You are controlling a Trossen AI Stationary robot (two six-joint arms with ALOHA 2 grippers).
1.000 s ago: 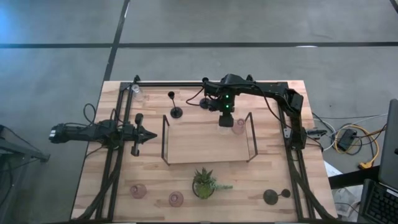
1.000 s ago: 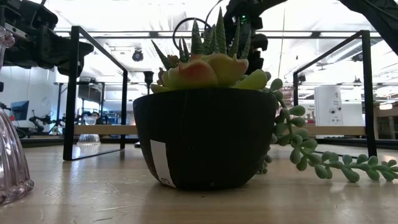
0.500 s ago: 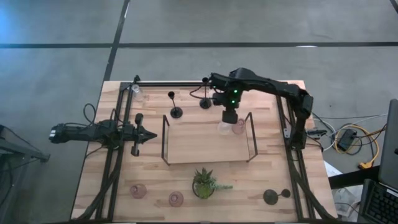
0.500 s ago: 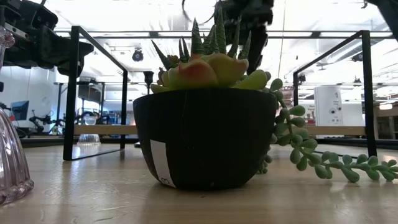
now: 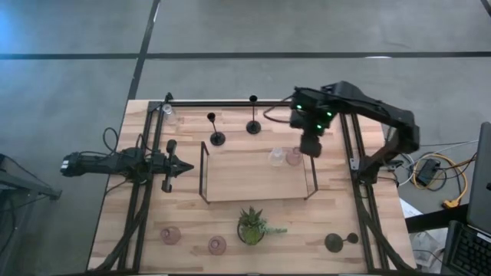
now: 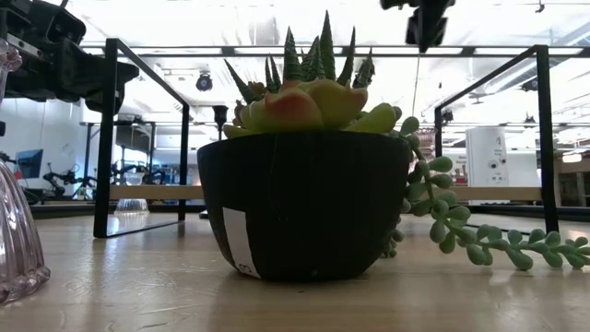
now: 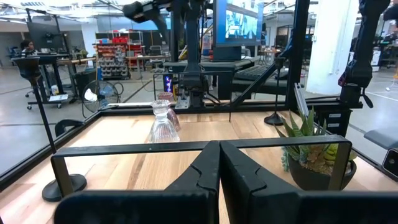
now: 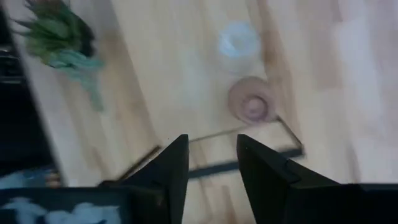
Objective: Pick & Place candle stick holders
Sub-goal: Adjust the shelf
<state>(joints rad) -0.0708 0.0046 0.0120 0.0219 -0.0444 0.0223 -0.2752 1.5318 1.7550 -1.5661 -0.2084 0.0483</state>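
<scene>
While tray (image 5: pixel 230 178) holds two glass holders (image 5: pixel 277 158).

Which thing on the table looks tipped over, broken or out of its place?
Nothing stands out. The clear glass holder and the pink one stand upright side by side in the tray. The plant is upright. The right pincer is open and empty.

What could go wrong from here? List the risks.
1. The right gripper, fingers open, hangs above the tray rail; descending, it could clip the rail.
2. The clear holder and pink holder stand close together; a bump could topple both.
</scene>
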